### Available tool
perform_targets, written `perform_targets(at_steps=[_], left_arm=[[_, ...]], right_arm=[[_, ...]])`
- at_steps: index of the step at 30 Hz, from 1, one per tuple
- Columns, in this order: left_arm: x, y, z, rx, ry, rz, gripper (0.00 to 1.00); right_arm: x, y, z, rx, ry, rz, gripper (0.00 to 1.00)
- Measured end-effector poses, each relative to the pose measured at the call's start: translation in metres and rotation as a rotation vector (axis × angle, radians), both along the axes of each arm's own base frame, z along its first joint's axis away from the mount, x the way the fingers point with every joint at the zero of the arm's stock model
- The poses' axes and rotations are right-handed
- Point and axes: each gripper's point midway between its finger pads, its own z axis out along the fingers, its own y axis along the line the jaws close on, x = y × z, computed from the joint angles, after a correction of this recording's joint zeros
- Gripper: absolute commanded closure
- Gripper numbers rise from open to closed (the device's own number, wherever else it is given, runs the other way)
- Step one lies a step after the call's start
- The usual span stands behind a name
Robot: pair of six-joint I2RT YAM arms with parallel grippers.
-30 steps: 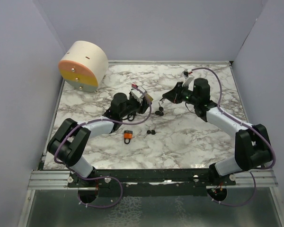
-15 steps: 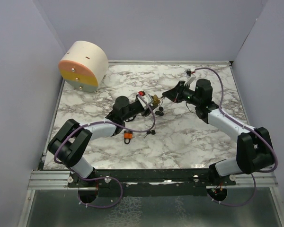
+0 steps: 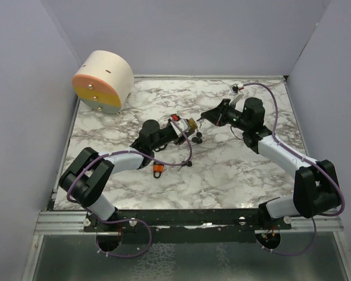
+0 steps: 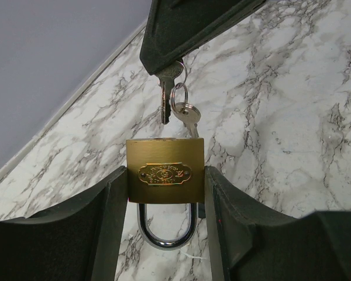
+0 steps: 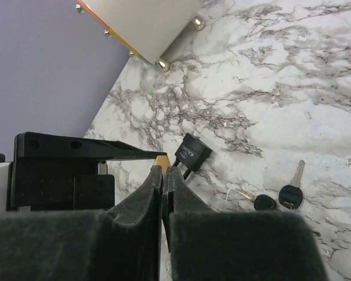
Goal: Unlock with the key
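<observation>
My left gripper (image 4: 165, 177) is shut on a brass padlock (image 4: 165, 171), gripping its body by both sides; the steel shackle (image 4: 164, 231) is closed and points back toward the wrist. In the top view the left gripper (image 3: 184, 126) holds the padlock (image 3: 192, 123) above the table's middle. My right gripper (image 3: 208, 117) is shut on a silver key (image 4: 166, 96), whose tip hangs just above the padlock's top edge. A second key (image 4: 188, 115) dangles from its ring. In the right wrist view the right gripper (image 5: 164, 173) is closed, with a sliver of the brass padlock (image 5: 160, 159) beyond it.
A black padlock (image 5: 192, 152) and black-headed keys (image 5: 278, 198) lie on the marble below the grippers. An orange padlock (image 3: 158, 170) and more black keys (image 3: 188, 164) lie nearer the front. A cream and orange cylinder (image 3: 102, 81) stands at the back left.
My left gripper has swung right and turned, bringing the brass padlock up under the key. My right gripper has shifted slightly back and up with the key.
</observation>
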Motion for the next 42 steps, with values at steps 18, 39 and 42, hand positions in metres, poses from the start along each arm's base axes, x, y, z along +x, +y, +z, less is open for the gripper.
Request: perform_targets(at_steps=[18,39,42], left_arm=[[-0.003,-0.003,0.000,0.007,-0.012,-0.011,1.00],[-0.008,-0.010,0.002,0.016,-0.035,-0.031,1.00],[-0.008,-0.010,0.003,0.018,-0.039,-0.032,1.00]], right_arm=[[-0.007,0.003,-0.005,0.011,0.024,0.026,0.99],[-0.008,0.004,-0.009,0.010,0.032,0.039,0.99],[-0.008,0.004,-0.009,0.011,0.033,0.042,0.99]])
